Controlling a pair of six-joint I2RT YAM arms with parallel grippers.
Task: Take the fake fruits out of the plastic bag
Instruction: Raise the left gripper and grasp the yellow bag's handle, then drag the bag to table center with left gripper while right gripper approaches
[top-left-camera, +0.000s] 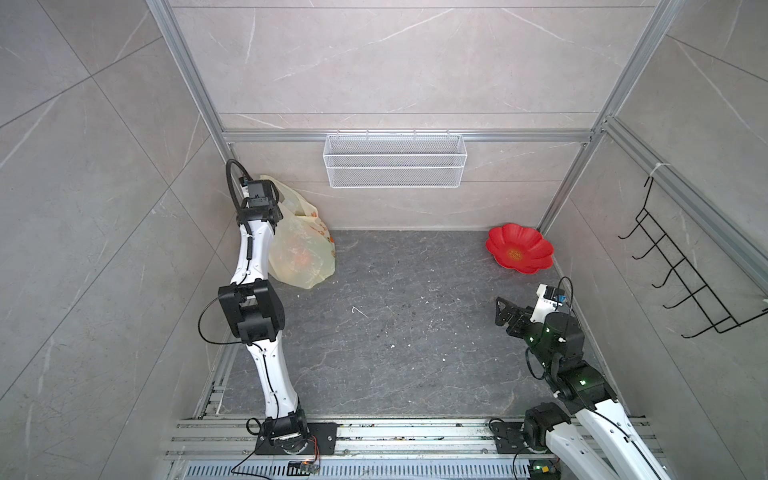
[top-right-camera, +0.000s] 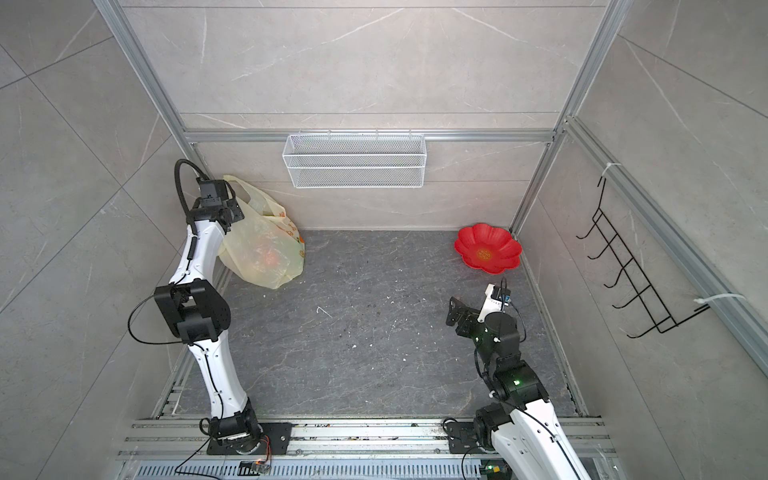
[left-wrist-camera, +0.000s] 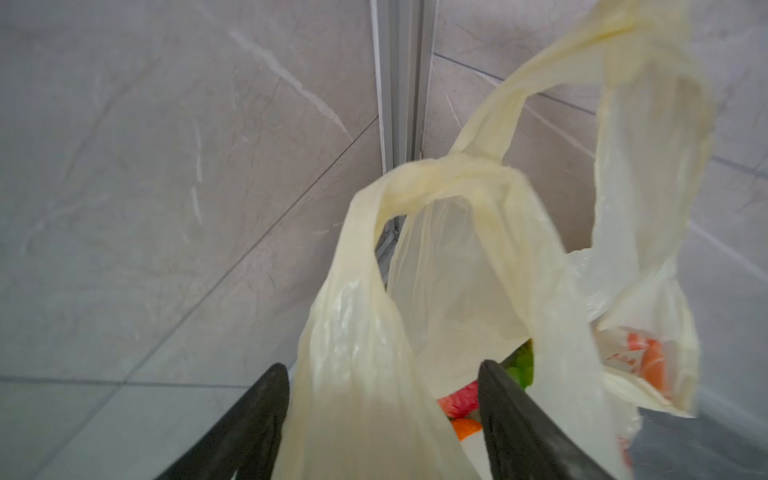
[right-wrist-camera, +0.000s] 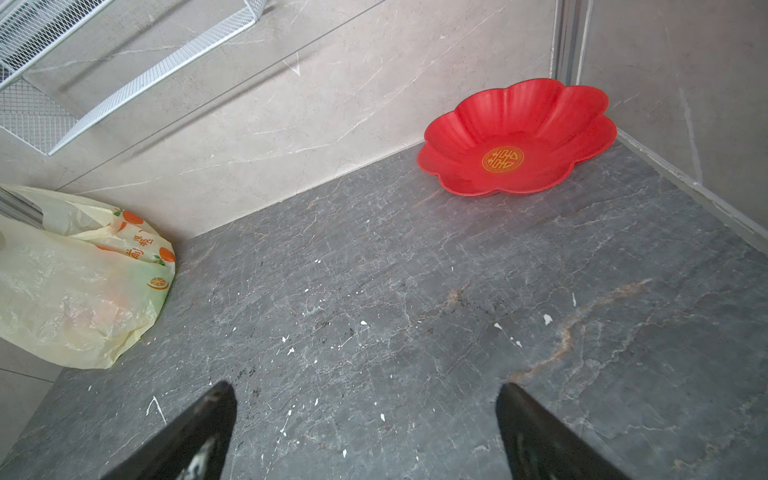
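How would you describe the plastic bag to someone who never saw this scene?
On the dark table, find the far left corner. The bag slumps there. It is soft, pale yellow and translucent, unlike the rigid red plate at far right.

Down and left of the white mesh basket (top-left-camera: 395, 160) on the back wall, the plastic bag (top-left-camera: 307, 232) slumps on the dark worktop (top-left-camera: 395, 332), with fake fruits (top-left-camera: 301, 258) showing as an orange-red blur through its film. The left arm (top-left-camera: 253, 249) covers the bag's side away from the basket. Down and right of the basket sits a red flower plate (top-left-camera: 519, 248) — lower still, the right gripper (top-left-camera: 500, 311) points toward the middle.
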